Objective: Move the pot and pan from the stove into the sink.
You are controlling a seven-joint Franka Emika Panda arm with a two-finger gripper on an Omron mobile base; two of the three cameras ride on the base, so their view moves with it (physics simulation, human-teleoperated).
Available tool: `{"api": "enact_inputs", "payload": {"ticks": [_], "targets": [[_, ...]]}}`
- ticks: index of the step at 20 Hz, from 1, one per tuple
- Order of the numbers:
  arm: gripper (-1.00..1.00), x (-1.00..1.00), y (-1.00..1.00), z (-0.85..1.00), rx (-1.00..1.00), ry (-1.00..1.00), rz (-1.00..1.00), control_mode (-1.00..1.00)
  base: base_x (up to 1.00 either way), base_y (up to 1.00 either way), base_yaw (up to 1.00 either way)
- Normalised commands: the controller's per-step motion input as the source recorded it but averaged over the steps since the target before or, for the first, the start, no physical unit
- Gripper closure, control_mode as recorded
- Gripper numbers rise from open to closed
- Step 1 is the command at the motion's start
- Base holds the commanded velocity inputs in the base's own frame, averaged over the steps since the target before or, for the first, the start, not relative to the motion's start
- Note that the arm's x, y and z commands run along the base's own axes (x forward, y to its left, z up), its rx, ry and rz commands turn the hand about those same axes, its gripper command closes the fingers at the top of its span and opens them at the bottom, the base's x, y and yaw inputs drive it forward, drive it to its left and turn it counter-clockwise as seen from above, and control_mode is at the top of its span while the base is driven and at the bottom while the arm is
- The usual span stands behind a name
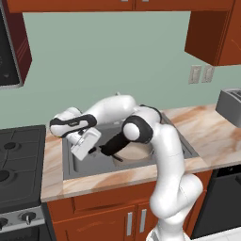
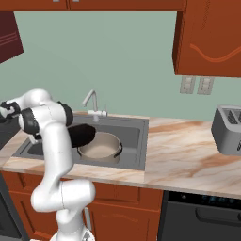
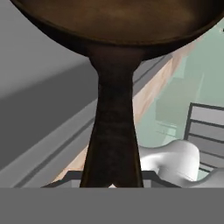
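Pan [image 3: 118,26] handle seemingly between fingers.

base views: flank arm, share sink [image 1: 75,169] | hand view: close on pan [image 3: 114,65]

sink right half: the pot [image 2: 100,146] fills the middle of the sink [image 2: 134,155], centre-left of frame.
sink left half: the robot's hand with the pan [image 3: 114,19] crowds it.
behind the basin: faucet [image 2: 93,104] stands upright.
counter right: bare up to the toaster [image 2: 227,129].
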Motion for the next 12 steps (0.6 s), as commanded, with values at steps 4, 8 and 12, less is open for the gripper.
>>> {"api": "enact_inputs", "payload": {"ticks": [4, 8, 12], "targets": [[1.00, -0.06, -0.07, -0.23, -0.01, -0.12, 0.00, -1.00, 0.00, 0.00, 0.00], [1.00, 0.11, 0.02, -0.07, 0.00, -0.15, 0.00, -1.00, 0.00, 0.00, 0.00], [1.00, 0.47, 0.05, -0.06, 0.00, -0.09, -0.02, -1.00, 0.00, 0.00, 0.00]]}}
